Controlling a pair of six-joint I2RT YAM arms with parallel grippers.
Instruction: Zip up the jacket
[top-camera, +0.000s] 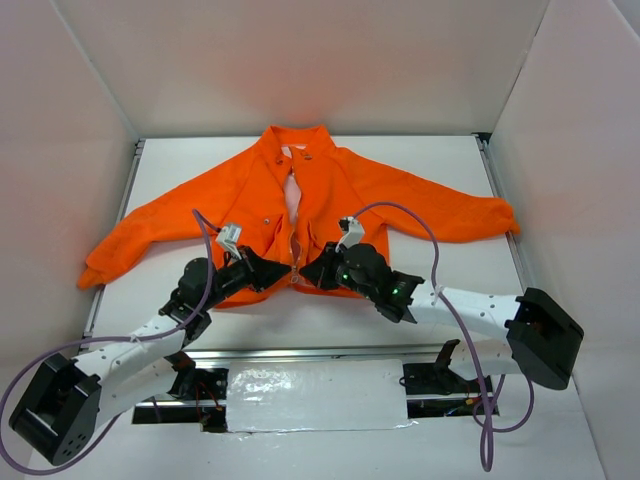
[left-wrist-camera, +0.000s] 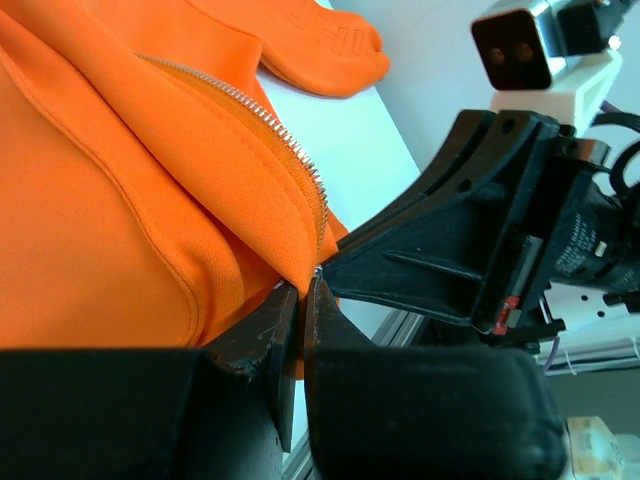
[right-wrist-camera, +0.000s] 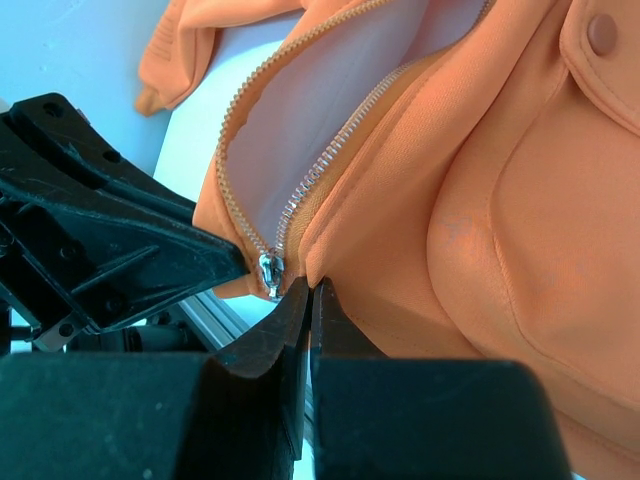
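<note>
Fingers of the left gripper: pressed together on the hem of the jacket, at the foot of its zipper; orange cloth shows in the slit between them.
Fingers of the right gripper: likewise closed, pinching the hem of the opposite front panel, just beside the slider.
Grip placement: both sets of tips nearly meet at the centre of the hem. This probably keeps the two bottom ends level and anchored, so the teeth line up.
Jacket position: front up on the white table, its lower front lifted by the grippers, with the collar at the far side, the sleeves spread outward and the hem toward the arm bases.
Zipper state: open over most of its length; the two tooth rows diverge upward from the slider, with pale lining between them.
Slider: low, at the hem; neither gripper holds it.
Stage (judgement): bottom ends brought together, upward run not yet made.
Next requirement (judgement): one grip anchors the hem while the other takes the slider and draws it toward the collar.
Risk (judgement): a slack hem would let the cloth ride up with the slider.
</note>
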